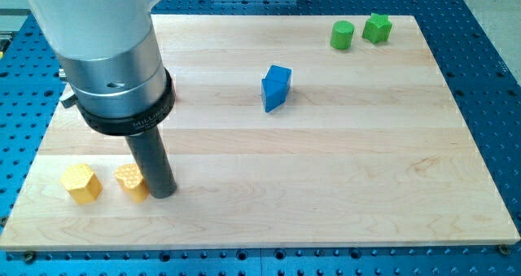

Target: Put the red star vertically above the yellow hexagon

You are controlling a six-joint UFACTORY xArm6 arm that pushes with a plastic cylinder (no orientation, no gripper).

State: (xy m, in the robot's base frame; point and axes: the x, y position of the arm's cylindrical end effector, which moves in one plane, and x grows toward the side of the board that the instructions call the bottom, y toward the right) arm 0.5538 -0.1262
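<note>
**Rod tip beside two yellow blocks; red star mostly hidden**

The arm ends in a plain dark rod, so there is no tool to open or close and it has hold of nothing. Its tip (162, 193) rests on the wooden desk (342, 170) near the view's bottom left, touching or just beside the right edge of a small yellow block (130, 181) whose shape is partly hidden by the rod. Just to the view's left of that sits the yellow hexagon (82, 183), a squat, faceted piece with a flat, lightly textured top, apart from the tip.

Two blue blocks (276, 87), a cube and a triangle, stand near the desk's middle. At the view's top right, a green cylinder (343, 34) and a green star-like block (377, 28) sit close together. The red star is mostly hidden behind the arm.
</note>
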